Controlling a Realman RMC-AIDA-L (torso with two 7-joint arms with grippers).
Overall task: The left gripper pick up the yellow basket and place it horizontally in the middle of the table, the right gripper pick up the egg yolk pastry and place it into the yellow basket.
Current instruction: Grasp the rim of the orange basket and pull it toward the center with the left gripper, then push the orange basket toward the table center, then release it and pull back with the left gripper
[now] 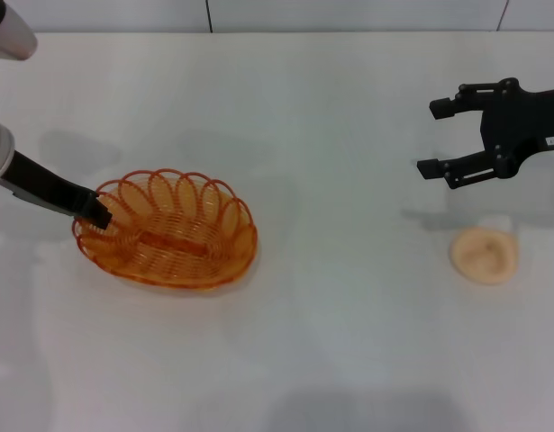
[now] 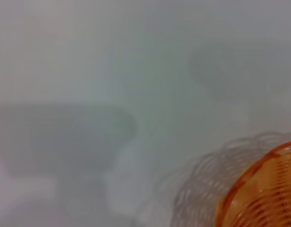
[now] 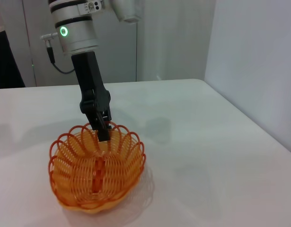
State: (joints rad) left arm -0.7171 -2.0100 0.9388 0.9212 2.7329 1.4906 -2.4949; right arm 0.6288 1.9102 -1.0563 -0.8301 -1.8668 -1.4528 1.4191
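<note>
The pastry [image 1: 483,256] lies nearest on the right side of the table [image 1: 331,342], a pale domed round sitting alone, well apart from the basket [image 1: 168,232]. The basket rests on the left side of the table, its long axis running roughly across the head view, its looped rim upward. From the right wrist view the basket [image 3: 97,171] is seen end-on, standing flat on the table [image 3: 207,156] with nothing inside it. The left wrist view catches only a corner of the basket [image 2: 266,191] and its shadow on the table [image 2: 112,71].

The left gripper [image 1: 96,214] reaches in from the left edge and meets the basket's left rim; in the right wrist view the left gripper [image 3: 102,128] comes down with its fingers closed on the rim loops at the far end of the basket.

Farther back on the right, the right gripper [image 1: 436,137] hangs above the table, beyond the pastry and not touching it. Its two fingers are spread wide apart, pointing toward the table's middle, with nothing between them.
</note>
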